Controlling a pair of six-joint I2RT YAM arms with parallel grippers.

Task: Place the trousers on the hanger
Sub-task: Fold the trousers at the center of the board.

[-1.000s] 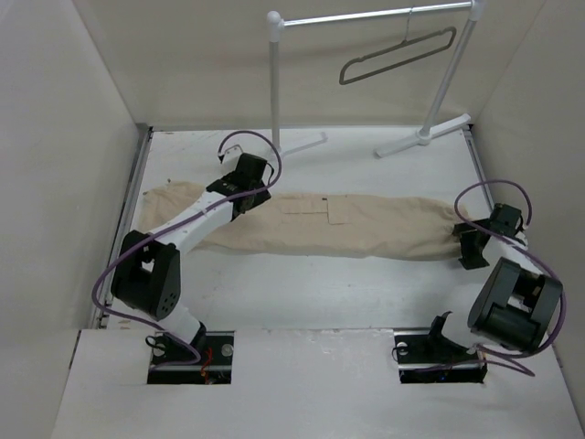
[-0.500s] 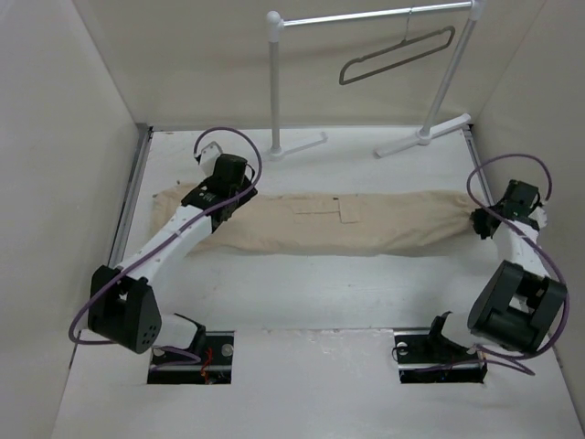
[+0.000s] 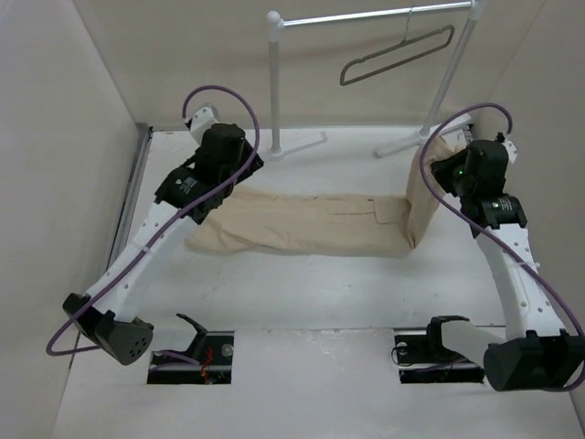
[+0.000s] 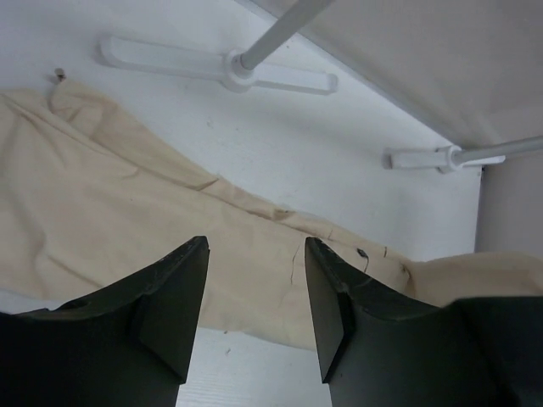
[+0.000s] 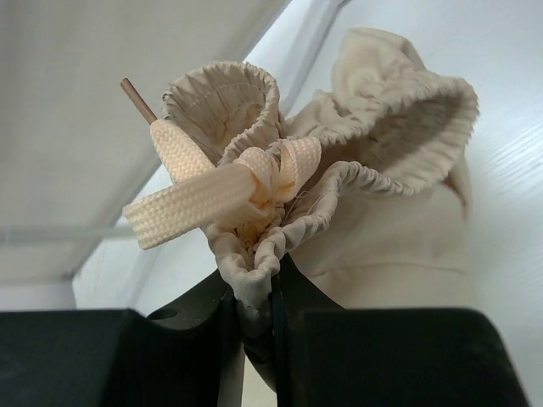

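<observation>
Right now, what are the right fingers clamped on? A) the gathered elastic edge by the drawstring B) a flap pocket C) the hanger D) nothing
A: the right wrist view shows the right fingers shut on the gathered edge of the trousers, under the knotted drawstring.

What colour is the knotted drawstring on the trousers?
Pale cream, close to the trousers; the drawstring shows best in the right wrist view.

A white tube rack (image 3: 274, 82) stands at the far end of a white table (image 3: 302, 283), with its flat feet (image 3: 302, 144) on the surface (a post at each side, a bar across the top). Just behind the rack rises a plain cream back wall (image 3: 183, 64). A left wall (image 3: 55, 137) and a right wall (image 3: 548, 82) flank it. Well in front of the rack lies a white ledge (image 3: 311, 384). The light is soft and even.
</observation>
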